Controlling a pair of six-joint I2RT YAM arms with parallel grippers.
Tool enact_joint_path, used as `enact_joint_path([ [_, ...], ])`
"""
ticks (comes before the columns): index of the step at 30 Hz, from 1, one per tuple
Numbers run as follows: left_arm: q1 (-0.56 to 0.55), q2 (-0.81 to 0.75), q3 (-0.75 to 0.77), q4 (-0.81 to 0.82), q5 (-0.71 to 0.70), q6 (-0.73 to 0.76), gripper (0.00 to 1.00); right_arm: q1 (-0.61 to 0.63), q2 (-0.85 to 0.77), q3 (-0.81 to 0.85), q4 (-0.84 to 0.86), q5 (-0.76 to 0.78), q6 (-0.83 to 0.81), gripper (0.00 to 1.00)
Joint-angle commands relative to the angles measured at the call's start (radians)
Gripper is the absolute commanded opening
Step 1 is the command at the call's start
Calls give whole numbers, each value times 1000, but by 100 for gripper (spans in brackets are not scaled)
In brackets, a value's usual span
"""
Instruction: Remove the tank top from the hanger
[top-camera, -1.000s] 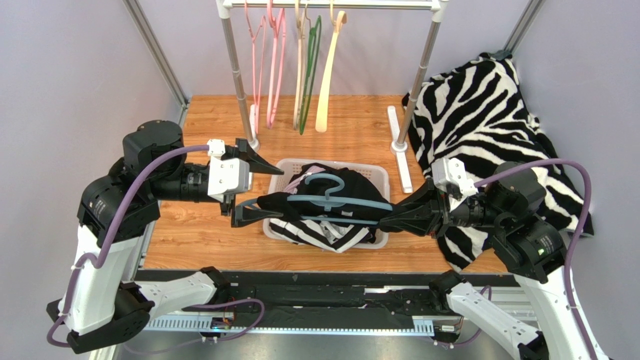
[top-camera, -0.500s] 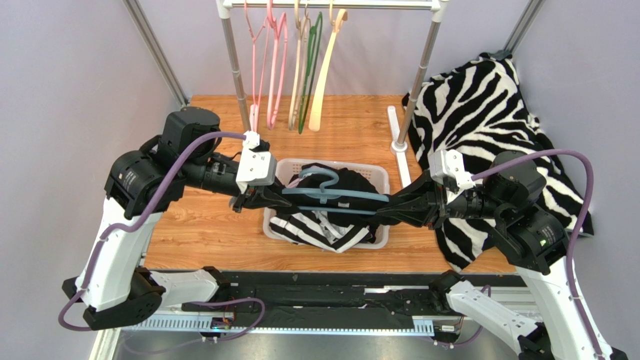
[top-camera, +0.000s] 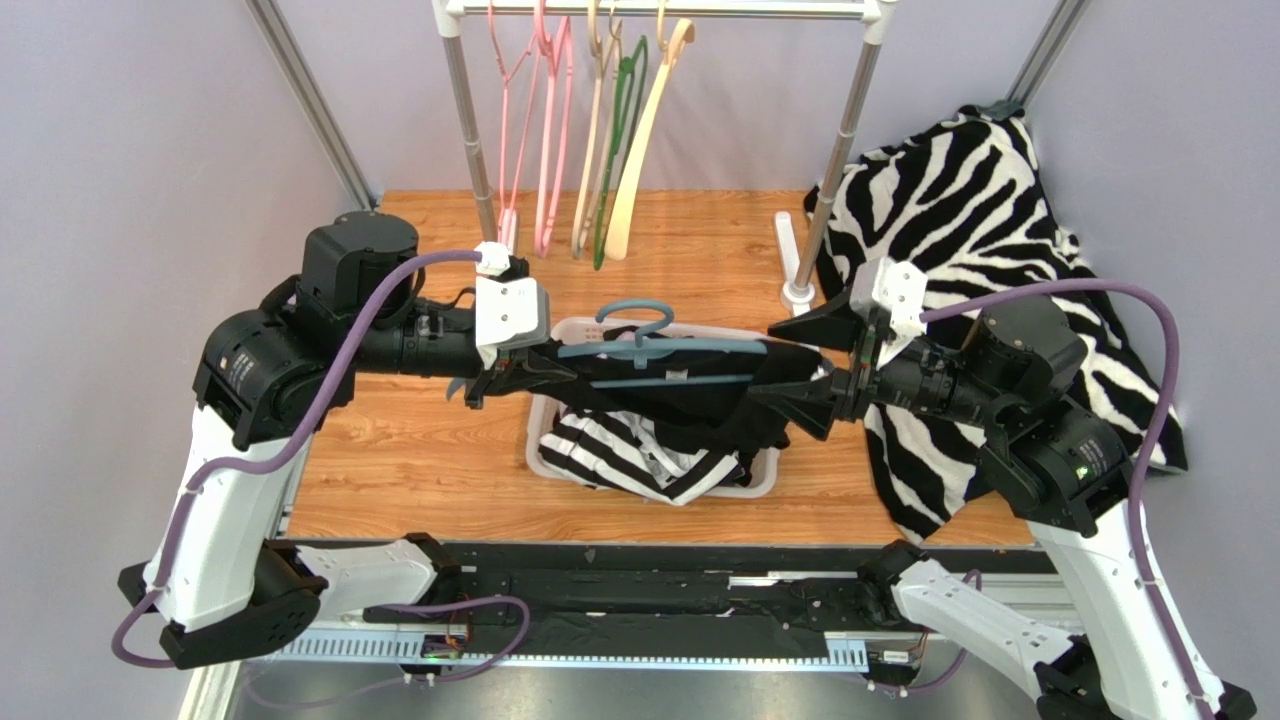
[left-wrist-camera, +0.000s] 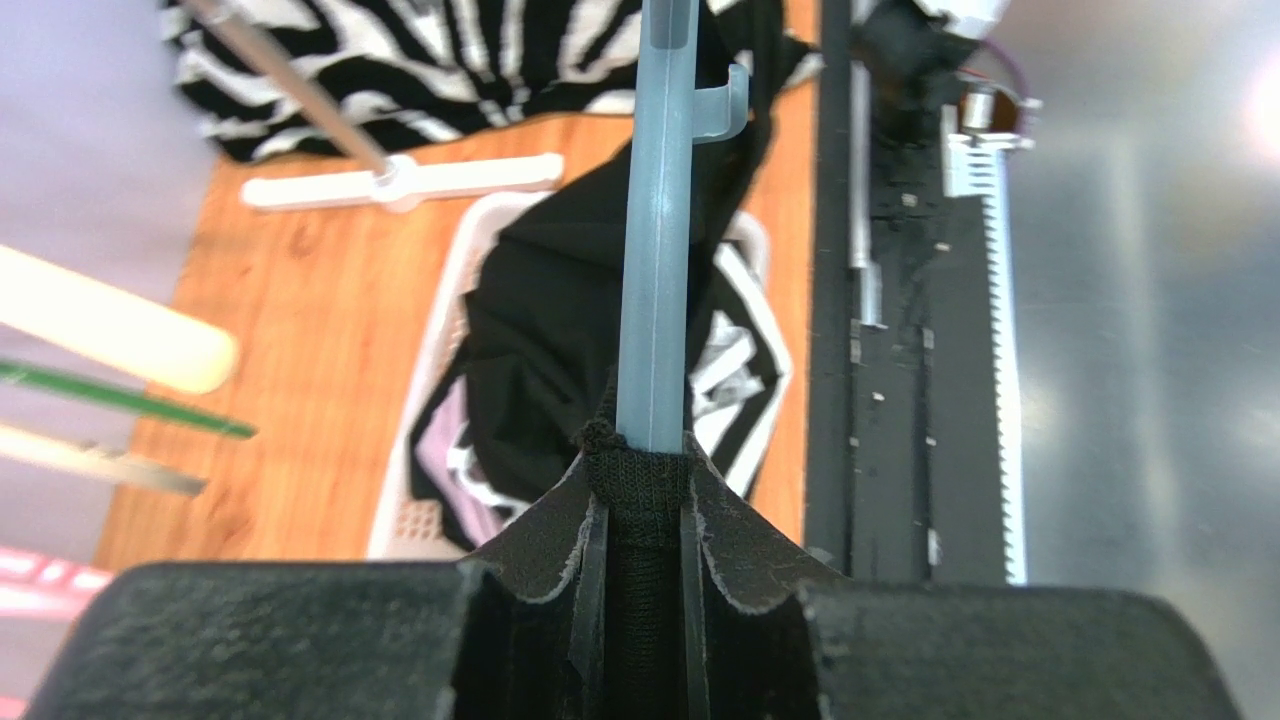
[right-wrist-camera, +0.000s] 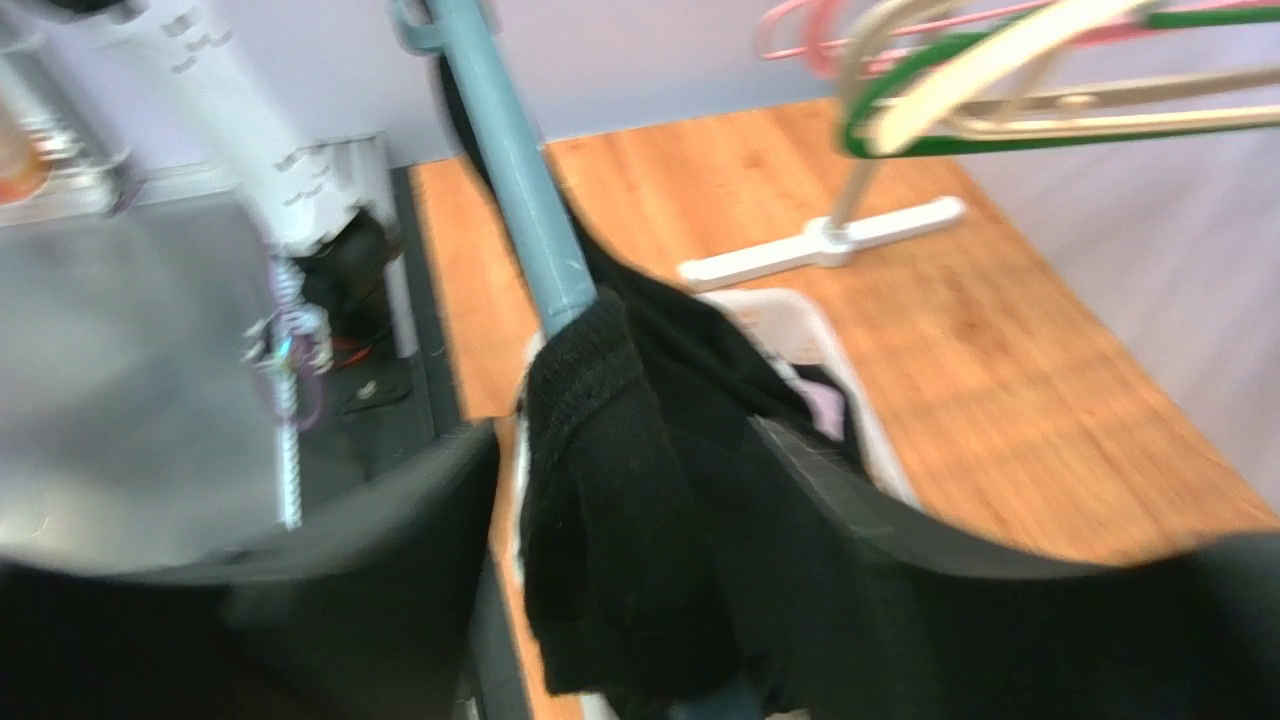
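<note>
A blue-grey hanger (top-camera: 661, 348) carries the black tank top (top-camera: 684, 402) and hangs level above the white basket (top-camera: 759, 480). My left gripper (top-camera: 504, 383) is shut on the hanger's left end, over the tank top's strap. The left wrist view has the hanger (left-wrist-camera: 658, 225) running out of the gripper (left-wrist-camera: 649, 510), with black knit pinched between the jaws. My right gripper (top-camera: 793, 368) is open at the hanger's right end. In the blurred right wrist view its jaws (right-wrist-camera: 624, 443) stand wide on either side of the bunched tank top (right-wrist-camera: 616, 570) below the hanger (right-wrist-camera: 519, 165).
The basket holds zebra-striped clothes (top-camera: 631, 458). Behind it stands a clothes rack (top-camera: 466, 105) with pink, green and cream hangers (top-camera: 601, 120), its foot (top-camera: 804, 293) beside the basket. A zebra blanket (top-camera: 962, 195) covers the back right.
My left gripper closed on the hanger's left end. The hanger and tank top stayed above the basket. My right gripper, shut on the right end before, has opened.
</note>
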Motion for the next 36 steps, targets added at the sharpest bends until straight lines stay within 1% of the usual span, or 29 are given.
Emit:
enact_joint_path([
  [1, 1, -31, -8, 129, -137, -92, 0, -2, -41, 43, 148, 317, 69, 79],
  [2, 2, -36, -17, 143, -180, -100, 0, -2, -49, 45, 155, 349, 74, 81],
  [5, 1, -46, -37, 174, -228, -126, 0, -2, -83, 25, 158, 445, 107, 89],
  [6, 2, -48, -40, 181, -239, -145, 0, -2, -95, 5, 171, 461, 112, 100],
  [8, 2, -48, -48, 201, -254, -161, 0, -2, -133, -38, 186, 516, 149, 100],
  [10, 2, -45, -55, 203, -249, -173, 0, -2, -162, -114, 215, 563, 181, 100],
  [13, 2, -39, -59, 204, -245, -182, 0, -2, -173, -203, 247, 594, 248, 100],
  [16, 2, -42, -62, 206, -249, -178, 0, -1, -176, -265, 301, 570, 297, 100],
  [21, 1, -40, -60, 207, -245, -169, 0, 7, -111, -264, 313, 519, 319, 100],
  [24, 2, -40, -62, 201, -233, -169, 0, 12, -89, -260, 352, 502, 325, 100],
  [25, 2, -43, -63, 200, -231, -166, 0, 12, -83, -257, 358, 498, 330, 98],
  [28, 2, -45, -65, 200, -233, -166, 0, 15, -51, -244, 375, 459, 348, 87],
  [29, 1, -46, -65, 200, -231, -166, 0, 16, -43, -237, 378, 450, 353, 79],
  [31, 2, -46, -63, 200, -233, -164, 0, 25, -26, -233, 379, 426, 365, 67],
  [32, 1, -46, -63, 200, -237, -163, 0, 31, -22, -228, 376, 420, 367, 57],
  [34, 1, -46, -66, 201, -245, -158, 0, 44, -18, -225, 366, 412, 376, 48],
  [35, 1, -45, -68, 201, -252, -158, 0, 47, -18, -224, 363, 410, 377, 42],
  [36, 1, -45, -69, 206, -254, -156, 0, 47, -20, -221, 349, 409, 379, 39],
])
